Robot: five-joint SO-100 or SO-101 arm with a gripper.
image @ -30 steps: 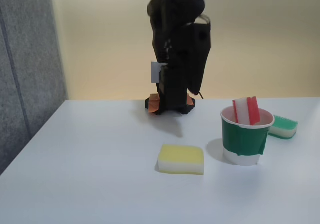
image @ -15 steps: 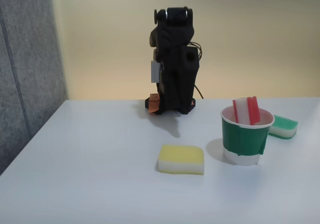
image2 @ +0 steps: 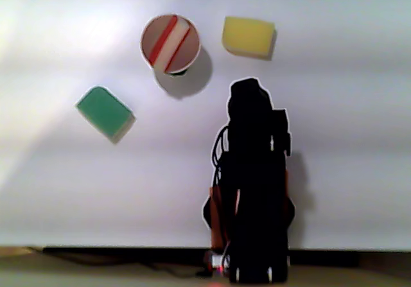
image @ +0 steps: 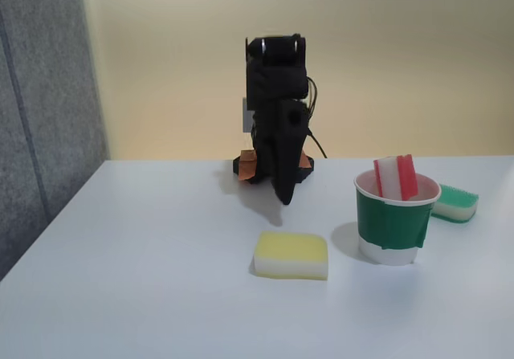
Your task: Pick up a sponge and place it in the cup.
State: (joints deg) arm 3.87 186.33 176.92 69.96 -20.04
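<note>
The red-and-white sponge (image: 396, 176) stands on edge inside the cup (image: 389, 224), sticking up above the white rim. From above in the other view, the sponge (image2: 170, 43) shows as red and white stripes within the cup's rim (image2: 143, 41). The black arm is folded over its base at the back of the table. Its gripper (image: 284, 200) points down just above the tabletop, shut and holding nothing, well to the left of the cup in the fixed view. The other view shows the gripper (image2: 247, 86) as a dark shape at the top of the arm.
A yellow-and-white sponge (image: 291, 255) lies in front of the arm, left of the cup. A green-and-white sponge (image: 454, 202) lies behind the cup on the right. A grey partition (image: 44, 94) stands along the table's left side.
The arm has folded lower over its base and the gripper has swung down to point at the table. The sponge and cup have not moved.
</note>
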